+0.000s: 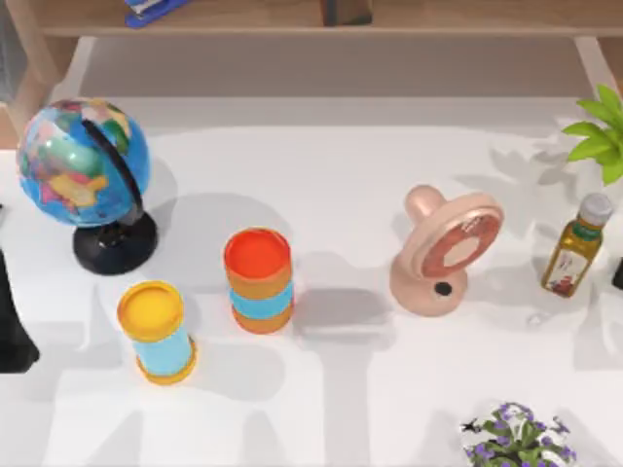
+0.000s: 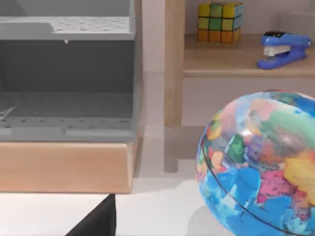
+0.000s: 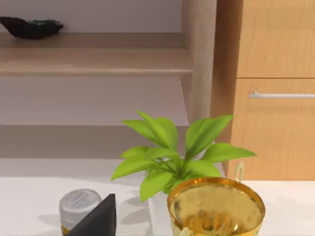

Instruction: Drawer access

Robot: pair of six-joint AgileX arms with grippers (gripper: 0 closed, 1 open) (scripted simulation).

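1. Table (image 1: pixel 350 195): white and wide, crowded with props; judged clutter to be worked around, not task items.
2. Shelf unit (image 2: pixel 173 64) along the far edge: wooden, carries the drawers, so any reach has to go over the tabletop.
3. Left-side drawer (image 2: pixel 64 164): wooden front forward, grey inside exposed, so apparently already pulled out; sits just behind the globe.
4. Right-side drawer (image 3: pixel 275 128): front flush, metal handle (image 3: pixel 280 94) horizontal, looks closed; sits behind the plant. Judged the likelier thing left to open, not certain.
5. Left arm (image 1: pixel 14 331): parked at the table's left edge, clear of everything. Left gripper (image 2: pixel 96 221) a dark wedge low in the wrist view, facing the left-side drawer; released or clenched, cannot tell.
6. Right gripper (image 3: pixel 96 219): at the table's right side, low, aimed past the plant; grasp state likewise cannot tell.
7. Globe (image 1: pixel 83 165): upright on a black stand, near left; partly blocks the left approach.
8. Pink fan (image 1: pixel 448 251): standing, right of centre.
9. Two cans, orange-lidded (image 1: pixel 258 280) and yellow-lidded (image 1: pixel 156 331): upright, near each other, not touching.
10. Plant (image 3: pixel 170 152) and gold cup (image 3: pixel 215 206): between right gripper and handle, knock-over risk.
11. Oil bottle (image 1: pixel 574 245): upright, far right.
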